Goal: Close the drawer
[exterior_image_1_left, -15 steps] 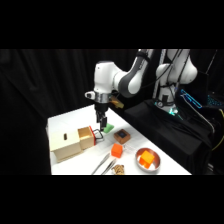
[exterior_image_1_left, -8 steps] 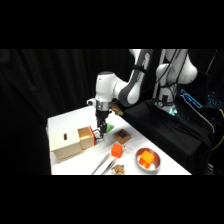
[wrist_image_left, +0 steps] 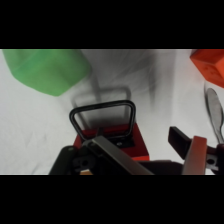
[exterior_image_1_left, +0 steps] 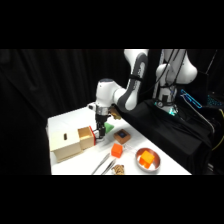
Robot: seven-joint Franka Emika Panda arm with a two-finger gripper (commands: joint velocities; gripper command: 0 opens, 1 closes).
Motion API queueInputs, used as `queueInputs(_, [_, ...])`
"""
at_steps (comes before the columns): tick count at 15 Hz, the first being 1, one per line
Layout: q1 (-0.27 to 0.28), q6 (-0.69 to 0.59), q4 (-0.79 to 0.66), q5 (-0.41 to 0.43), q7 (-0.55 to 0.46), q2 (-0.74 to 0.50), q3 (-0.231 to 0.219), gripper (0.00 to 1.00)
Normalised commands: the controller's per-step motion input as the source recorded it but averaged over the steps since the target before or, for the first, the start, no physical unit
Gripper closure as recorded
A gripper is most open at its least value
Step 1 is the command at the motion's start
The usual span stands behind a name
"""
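Drawer: the drawer (exterior_image_1_left: pixel 86 138) stuck out a little from the right end of the tan wooden box (exterior_image_1_left: pixel 66 144), its reddish-orange front panel facing the middle of the tabletop (exterior_image_1_left: pixel 70 120); box and drawer sat near the tabletop's left edge.
Handle: in the wrist view the dark loop handle (wrist_image_left: pixel 103 119) stood out from the red front, just ahead of the hand's black linkage.
Hand: the hand (exterior_image_1_left: pixel 101 129) hung from above, right at the drawer front, on its outer side; touching or just short of it, I could not tell.
Fingers: they were spread wide open.
Key relation: the drawer lay between the hand and the box, so the drawer's sliding axis ran from the hand straight into the box; a push along that line, toward the left edge, looked like what was needed.
Progress: judged as late, with only a short stretch of drawer showing.
Nearby: a green object (wrist_image_left: pixel 45 70) beside the handle, a dark brown block (exterior_image_1_left: pixel 121 136), an orange cube (exterior_image_1_left: pixel 117 150), a bowl (exterior_image_1_left: pixel 148 160) and metal tongs (exterior_image_1_left: pixel 103 165) toward the near edge.
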Motion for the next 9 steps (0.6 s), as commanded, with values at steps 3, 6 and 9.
queueInputs(3, [-0.036, 0.18, 0.12, 0.054, -0.03, 0.16, 0.031, 0.00])
queueInputs(6, [-0.068, 0.17, 0.17, 0.065, -0.05, 0.20, 0.057, 0.00])
queueInputs(9, [-0.106, 0.16, 0.20, 0.081, -0.07, 0.22, 0.095, 0.00])
